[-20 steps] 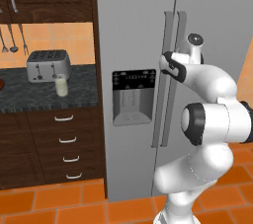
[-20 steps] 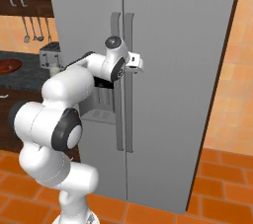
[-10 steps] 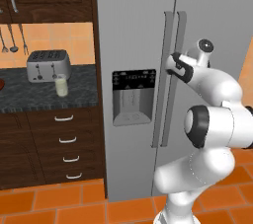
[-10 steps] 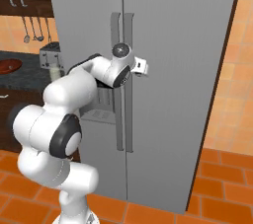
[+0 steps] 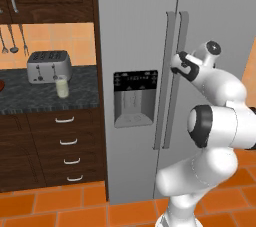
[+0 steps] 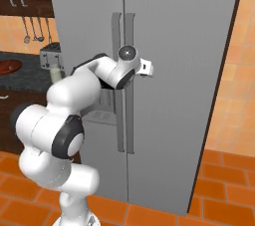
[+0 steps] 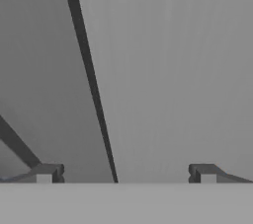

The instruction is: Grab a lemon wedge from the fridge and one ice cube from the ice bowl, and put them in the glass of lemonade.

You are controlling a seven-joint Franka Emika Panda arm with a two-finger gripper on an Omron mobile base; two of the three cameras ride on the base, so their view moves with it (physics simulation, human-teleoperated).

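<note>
Far to the left on the dark counter (image 5: pixel 75 102) stand the silver toaster (image 5: pixel 48 66) and, just in front of it, the glass of lemonade (image 5: pixel 62 87), both well apart from the arm; a reddish sliver at the picture's edge may be the ice bowl, though too little shows to be sure. Drawers (image 5: pixel 65 141) with pale pulls fill the cabinet beneath. Next comes the fridge (image 5: pixel 135 31), both doors closed, its dark dispenser panel (image 5: pixel 135 98) in the left door and two long vertical handles (image 5: pixel 172 76) flanking the centre seam. The lemon wedge is presumably inside, hidden behind the shut doors. Rightmost, the gripper (image 7: pixel 126 173) sits against the right-hand door at handle height, fingers spread as wide as they go and clasping nothing; in the hand view the grey door face lies close ahead with a dark line, seam or handle edge, running between the tips. That pose reads as lining up on the right door's handle so the door can be pulled open, the first step toward the wedge.

Compared with a second ago, the wrist has dipped slightly and turned: the hand has swung rightward past the handles toward the right door, while the fingers stay equally wide and the base has not shifted.
</note>
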